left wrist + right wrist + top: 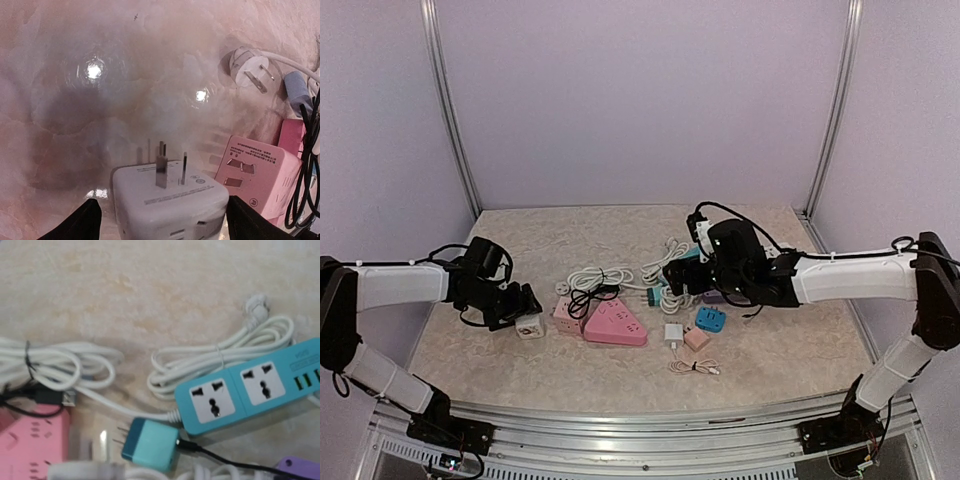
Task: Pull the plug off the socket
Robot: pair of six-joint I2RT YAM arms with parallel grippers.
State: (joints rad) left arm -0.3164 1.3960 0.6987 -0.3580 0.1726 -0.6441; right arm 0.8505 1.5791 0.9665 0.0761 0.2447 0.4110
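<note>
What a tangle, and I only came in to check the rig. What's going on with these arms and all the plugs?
Two robot arms are working among loose plugs and power strips. The left claw straddles a white adapter standing prongs-up beside a pink socket block. A gap shows on one side, so it isn't gripping. The right claw hovers over a teal plug, which lies with bare prongs next to the blue power strip, out of its sockets. That claw is wide open.
</note>
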